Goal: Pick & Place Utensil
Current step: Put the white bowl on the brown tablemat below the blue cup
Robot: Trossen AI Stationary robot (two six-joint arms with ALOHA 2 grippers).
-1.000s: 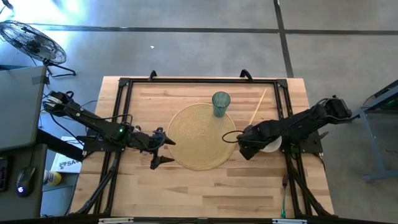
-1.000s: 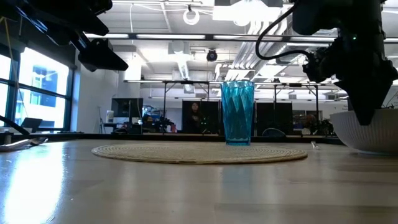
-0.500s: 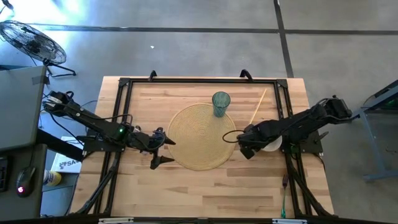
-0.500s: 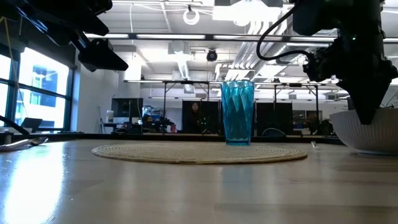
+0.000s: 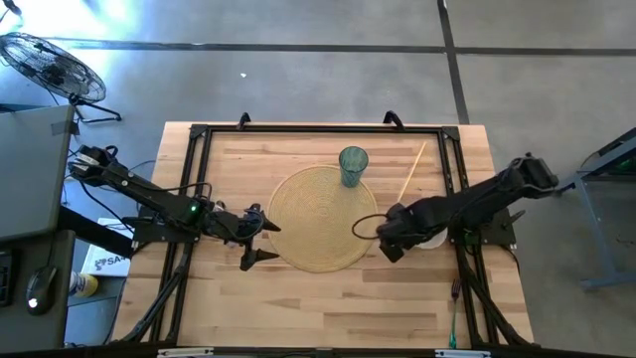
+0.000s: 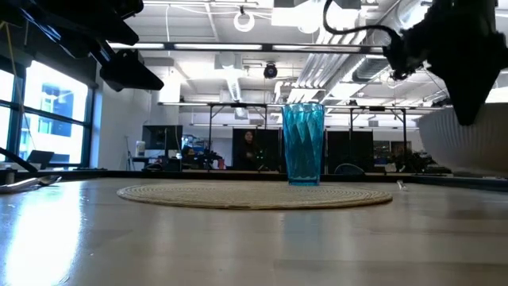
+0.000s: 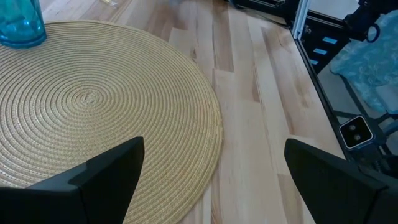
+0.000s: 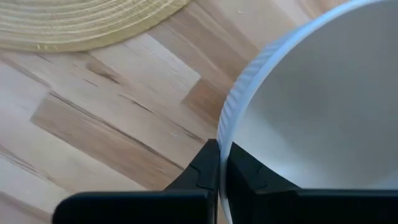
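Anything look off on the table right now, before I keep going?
One thing: the right end effector is shut on the rim of the white bowl, and in the low view the bowl hangs off the table, though the task names a utensil. The blue cup stands upright on the woven mat.

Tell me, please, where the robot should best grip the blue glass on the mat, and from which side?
Grip the blue glass around its wall, coming level from the side. It stands upright at the far edge of the woven mat, and it is tall and slightly tapered, so a hold near mid-height would probably be steadier. The left gripper is open and free.
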